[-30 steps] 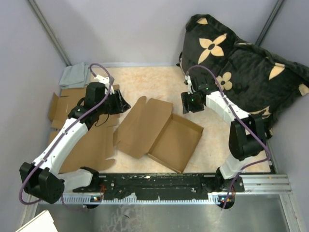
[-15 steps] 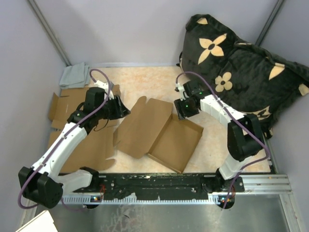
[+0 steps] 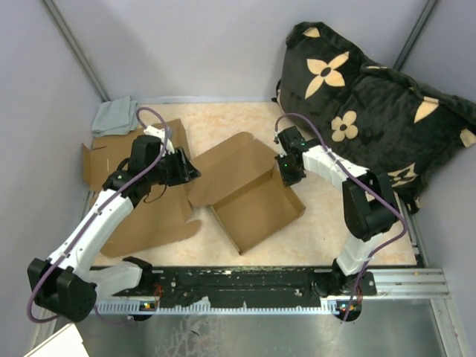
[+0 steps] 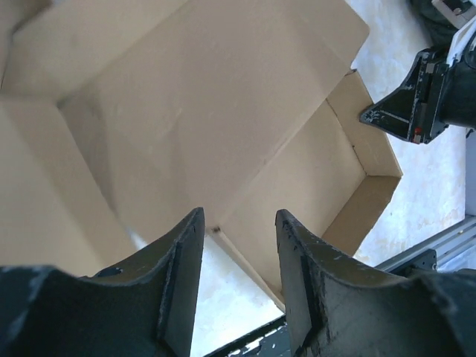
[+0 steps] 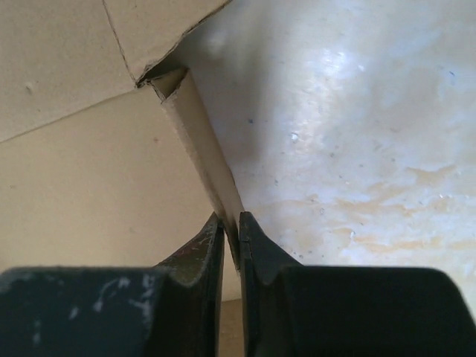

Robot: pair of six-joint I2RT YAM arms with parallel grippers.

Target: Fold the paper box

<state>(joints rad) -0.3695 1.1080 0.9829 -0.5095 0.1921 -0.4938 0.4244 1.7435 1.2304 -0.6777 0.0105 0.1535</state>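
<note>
The brown paper box (image 3: pixel 253 208) lies open in the middle of the table, its tray toward the front and its lid flap (image 3: pixel 227 165) raised toward the back left. My right gripper (image 3: pixel 290 175) is shut on the tray's far right side wall (image 5: pixel 199 152), and its fingertips (image 5: pixel 231 227) pinch the cardboard edge. My left gripper (image 3: pixel 189 168) is open and empty, just left of the lid flap. In the left wrist view the box (image 4: pixel 223 111) fills the picture above my open gripper (image 4: pixel 239 223), and the right gripper (image 4: pixel 416 104) shows at the upper right.
Flat cardboard sheets (image 3: pixel 149 216) lie under and left of my left arm, one more (image 3: pixel 100 160) by the left wall. A grey cloth (image 3: pixel 115 115) sits at the back left corner. A black flowered cushion (image 3: pixel 372 97) fills the back right. A metal rail (image 3: pixel 260 286) runs along the front edge.
My right gripper has come down and closed on the box's side wall. The box has turned and shifted left, its lid flap now raised. The flat sheets on the left have shifted.
</note>
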